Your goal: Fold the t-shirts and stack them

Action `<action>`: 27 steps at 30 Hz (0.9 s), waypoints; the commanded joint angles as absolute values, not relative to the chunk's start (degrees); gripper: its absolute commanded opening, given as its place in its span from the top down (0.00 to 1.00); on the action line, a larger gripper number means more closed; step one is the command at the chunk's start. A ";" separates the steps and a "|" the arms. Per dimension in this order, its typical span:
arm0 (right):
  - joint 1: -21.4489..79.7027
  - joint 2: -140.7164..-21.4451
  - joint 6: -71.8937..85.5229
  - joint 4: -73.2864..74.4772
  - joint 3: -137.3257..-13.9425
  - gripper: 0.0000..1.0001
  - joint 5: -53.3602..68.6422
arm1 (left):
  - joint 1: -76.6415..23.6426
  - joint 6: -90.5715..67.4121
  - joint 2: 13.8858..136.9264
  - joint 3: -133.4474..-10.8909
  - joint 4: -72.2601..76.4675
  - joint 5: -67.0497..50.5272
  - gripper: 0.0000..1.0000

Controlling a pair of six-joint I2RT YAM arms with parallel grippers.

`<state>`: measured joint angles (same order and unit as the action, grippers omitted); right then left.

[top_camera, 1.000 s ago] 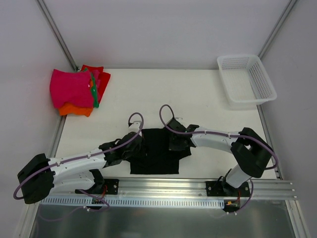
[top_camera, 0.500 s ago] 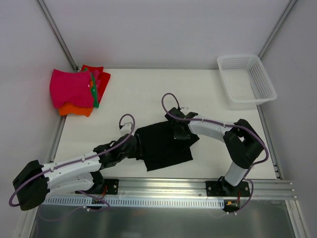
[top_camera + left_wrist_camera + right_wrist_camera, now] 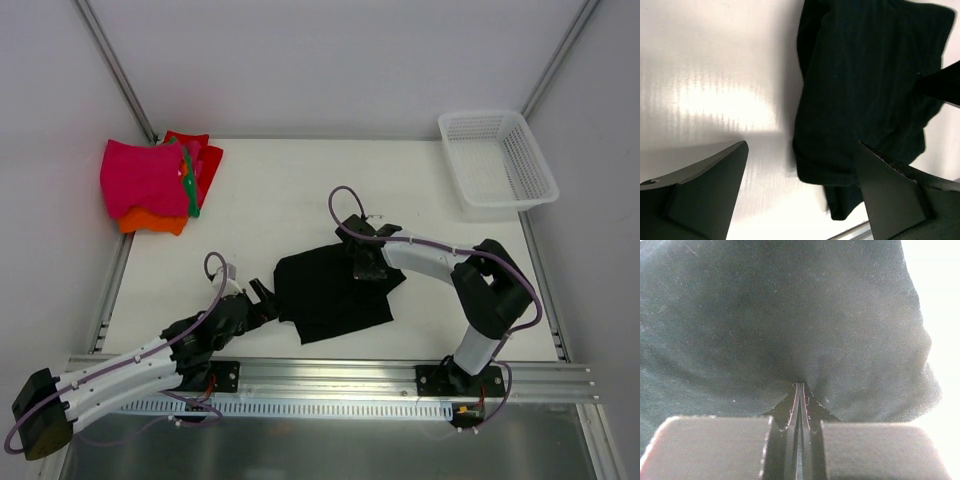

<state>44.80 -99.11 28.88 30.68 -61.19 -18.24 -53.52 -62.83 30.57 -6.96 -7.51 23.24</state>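
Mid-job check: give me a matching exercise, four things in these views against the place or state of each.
Things:
1. left gripper
2. right gripper
3. black t-shirt
4. white mesh basket

Places or states:
a. far right corner of the table
b. shut, pinching cloth
c. open, holding nothing
d. lying rumpled between the two arms

Pairs: 1-c, 2-b, 3-d, 4-a
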 commanded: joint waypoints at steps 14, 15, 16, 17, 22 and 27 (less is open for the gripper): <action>44.21 -100.11 28.04 31.55 -59.86 0.99 -17.31 | -50.72 -65.31 62.20 -3.33 28.90 9.94 0.08; 44.21 -100.02 27.95 31.55 -59.77 0.99 -17.31 | -49.49 -65.04 64.31 -4.82 29.87 8.45 0.08; 44.21 -99.85 27.95 31.55 -59.68 1.00 -17.40 | -48.79 -64.78 68.51 -5.62 31.01 7.48 0.08; 44.21 -99.67 27.95 31.47 -59.59 0.99 -17.32 | -47.56 -64.34 70.73 -7.02 33.20 6.60 0.08; 44.21 -99.93 27.95 30.85 -59.41 1.00 -16.79 | -45.97 -63.98 84.09 -11.51 39.63 2.12 0.09; 44.12 -100.28 27.95 30.59 -58.89 1.00 -16.70 | -45.88 -64.60 91.74 -14.32 44.55 0.35 0.11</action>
